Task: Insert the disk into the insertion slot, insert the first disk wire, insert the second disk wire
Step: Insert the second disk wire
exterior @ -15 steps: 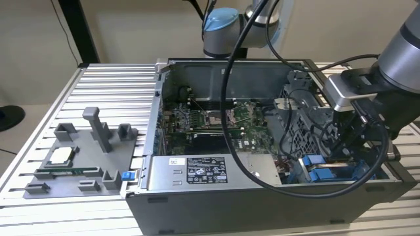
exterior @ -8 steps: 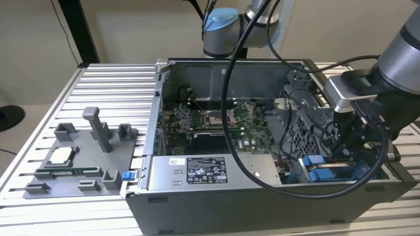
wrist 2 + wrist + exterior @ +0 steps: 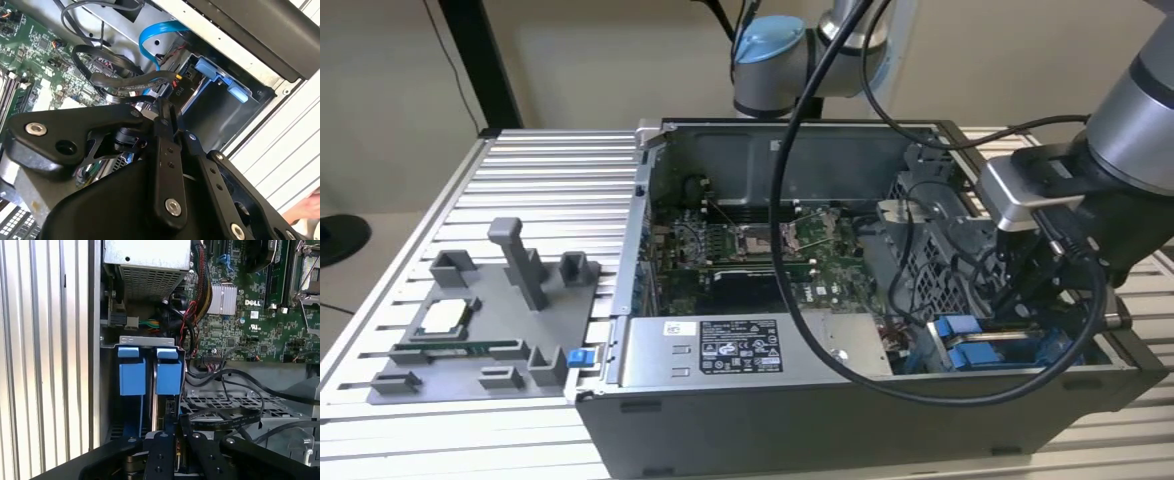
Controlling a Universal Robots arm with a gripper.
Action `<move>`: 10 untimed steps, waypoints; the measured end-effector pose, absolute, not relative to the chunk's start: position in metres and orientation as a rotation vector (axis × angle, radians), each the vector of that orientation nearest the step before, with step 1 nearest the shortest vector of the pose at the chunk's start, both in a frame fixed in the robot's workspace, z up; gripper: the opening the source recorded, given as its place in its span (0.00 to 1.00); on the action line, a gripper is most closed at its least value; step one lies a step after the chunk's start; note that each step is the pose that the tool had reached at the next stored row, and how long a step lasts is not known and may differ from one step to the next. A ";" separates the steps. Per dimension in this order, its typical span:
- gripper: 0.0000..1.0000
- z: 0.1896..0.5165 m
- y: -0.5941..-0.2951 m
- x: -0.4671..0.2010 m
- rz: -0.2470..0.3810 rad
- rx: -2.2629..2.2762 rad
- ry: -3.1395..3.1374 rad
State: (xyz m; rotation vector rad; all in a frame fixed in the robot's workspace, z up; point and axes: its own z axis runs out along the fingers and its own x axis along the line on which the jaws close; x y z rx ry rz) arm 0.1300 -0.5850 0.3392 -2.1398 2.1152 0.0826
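Black gripper linkages sit closest to you in the first wrist view, fingers drawn narrow, though you cannot tell whether they pinch anything. Just beyond them the disk stands on edge in the insertion slot, its blue carrier tabs beside the slot's own blue fitting. Loose black cables cross right by the fingers, so you risk snagging one. Farther off, the motherboard and power-supply box lie exposed; a sideways drift could scrape the drive against the sheet-metal wall.
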 end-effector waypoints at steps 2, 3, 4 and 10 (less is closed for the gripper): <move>0.00 0.336 -0.585 0.130 0.082 -2.140 2.115; 0.00 0.335 -0.585 0.130 0.080 -2.140 2.116; 0.00 0.334 -0.585 0.130 0.080 -2.140 2.116; 0.00 0.333 -0.585 0.130 0.082 -2.139 2.115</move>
